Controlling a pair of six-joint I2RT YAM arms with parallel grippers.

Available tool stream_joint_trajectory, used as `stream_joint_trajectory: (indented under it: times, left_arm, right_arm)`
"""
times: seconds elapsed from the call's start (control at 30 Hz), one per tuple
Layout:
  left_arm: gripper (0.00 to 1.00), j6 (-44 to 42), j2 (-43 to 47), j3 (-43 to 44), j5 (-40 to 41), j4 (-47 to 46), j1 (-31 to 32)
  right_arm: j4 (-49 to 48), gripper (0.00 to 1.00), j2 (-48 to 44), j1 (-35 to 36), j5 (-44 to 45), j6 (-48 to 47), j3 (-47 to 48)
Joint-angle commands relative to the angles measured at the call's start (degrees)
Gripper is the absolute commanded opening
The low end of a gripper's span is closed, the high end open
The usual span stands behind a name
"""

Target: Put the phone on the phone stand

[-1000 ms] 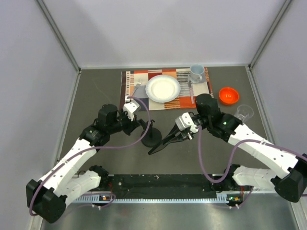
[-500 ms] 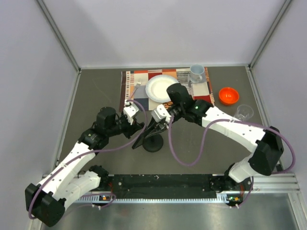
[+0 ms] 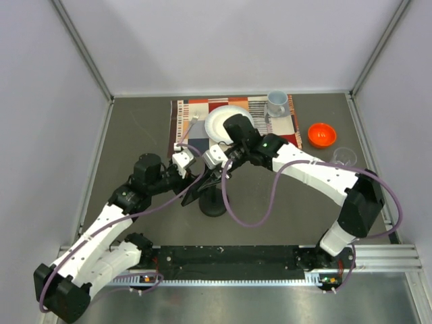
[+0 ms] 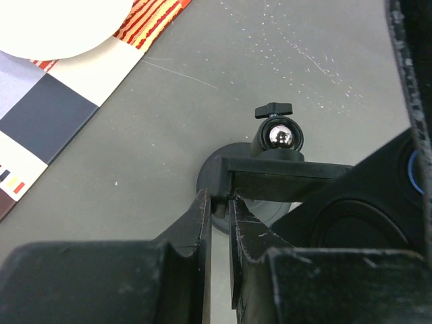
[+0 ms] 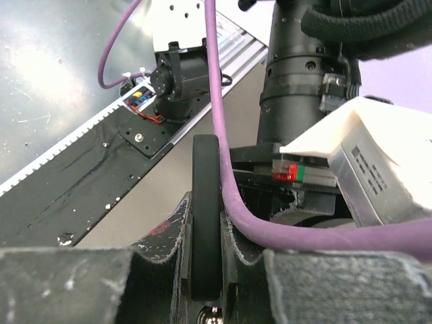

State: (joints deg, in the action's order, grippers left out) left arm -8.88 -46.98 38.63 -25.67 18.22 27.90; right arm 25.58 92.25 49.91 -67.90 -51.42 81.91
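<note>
Two tight grips, mid-table
Right gripper (image 5: 206,219) clamps the phone (image 5: 204,169) edge-on just over the phone stand (image 4: 277,138); left gripper (image 4: 219,202), nearly closed, pinches the stand's cradle edge.

**A:** Where is the phone?

**B:** The phone (image 5: 204,175) is thin and all black with a rounded rim. It is seen edge-on and lifted off the surface (image 3: 148,135), clamped between the 2 fingers of the right end effector (image 5: 206,216).

**A:** And the phone stand?

**B:** The phone stand (image 3: 213,206) is upright on its round black disc base, near the middle of the surface. Its short post carries a shiny ball head with a small black knob. A flat black cradle bar lies across the top, with 1 corner pinched by the left end effector (image 4: 217,202).

**A:** Is the phone seated?

**B:** Cannot tell. In the right wrist view the ball shows just past the phone's lower end.
</note>
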Motion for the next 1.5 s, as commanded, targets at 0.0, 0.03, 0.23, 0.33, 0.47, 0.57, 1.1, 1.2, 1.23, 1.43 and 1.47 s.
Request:
stream_joint_trajectory:
  times: [0.0, 0.03, 0.23, 0.33, 0.47, 0.57, 1.1, 1.2, 1.23, 1.43, 1.47]
  left_arm:
    - [0.00, 0.71, 3.12, 0.66, -1.40, -6.70, 0.31]
    - [0.00, 0.80, 3.73, 0.65, -1.05, -6.79, 0.31]
    - [0.00, 2.99, 5.23, 0.74, 6.58, -7.14, 0.40]
    - [0.00, 5.63, 6.98, -0.05, 11.24, -9.33, 0.40]
    - [0.00, 7.65, 9.18, -1.54, 17.40, -11.71, 0.49]
    - [0.00, 7.66, 10.42, -1.89, 22.06, -11.89, 0.58]
    - [0.00, 11.69, 12.79, -2.42, 36.48, -14.70, 0.58]
    - [0.00, 13.19, 12.35, -2.16, 40.32, -14.88, 1.10]
    - [0.00, 13.89, 12.27, -2.07, 40.87, -15.31, 1.28]
    - [0.00, 16.09, 8.66, -0.23, 42.26, -15.49, 4.69]
    - [0.00, 16.09, 8.14, 0.04, 43.33, -15.41, 5.32]
  right_arm:
    - [-1.86, 0.00, 0.12, -0.60, 0.31, -0.79, 4.31]
    - [-1.59, 0.00, 0.04, -0.60, 1.27, -0.53, 4.22]
    - [0.08, 0.00, -0.93, -0.43, 5.22, 8.49, 2.47]
    - [-0.01, 0.00, -1.81, 0.62, 10.82, 15.43, 0.98]
    - [0.08, 0.00, -1.81, 1.50, 20.85, 26.70, 0.27]
    - [1.48, 0.00, -2.68, 1.94, 31.40, 33.83, -0.43]
    - [6.05, 0.00, -15.52, 4.84, 61.99, 43.94, -16.00]
    - [8.51, 0.00, -13.94, 7.30, 67.71, 44.82, -15.37]
    - [8.69, 0.00, -13.59, 7.74, 69.20, 45.00, -15.64]
    - [11.04, 0.00, -7.80, 8.01, 67.72, 47.72, -10.99]
    - [12.20, 0.00, -6.83, 8.36, 70.77, 48.42, -8.81]
